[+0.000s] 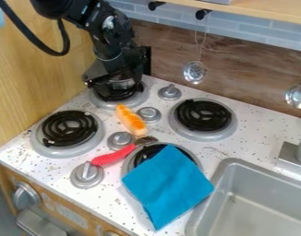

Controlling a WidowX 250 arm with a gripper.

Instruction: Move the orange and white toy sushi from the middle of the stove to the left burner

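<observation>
The black gripper [119, 85] hangs low over the back left burner [135, 98]. A silver metal object [122, 84] shows at the gripper, partly hidden by it; whether it is held is unclear. In front of that burner lies an orange and cream bread-like toy [131, 120], slanting toward the middle knobs. Near its lower end is a red-handled utensil [113, 157], its dark head at the front right burner's edge. A blue cloth [168, 186] lies over much of that burner and reaches toward the sink.
Black-coiled burners stand at the front left [69, 130] and back right [203, 115]. Several grey knobs [87, 175] rise from the speckled stovetop [251, 138]. The grey sink [264, 203] is at lower right. A ladle [194, 72] and another utensil [297, 97] hang along the back wall.
</observation>
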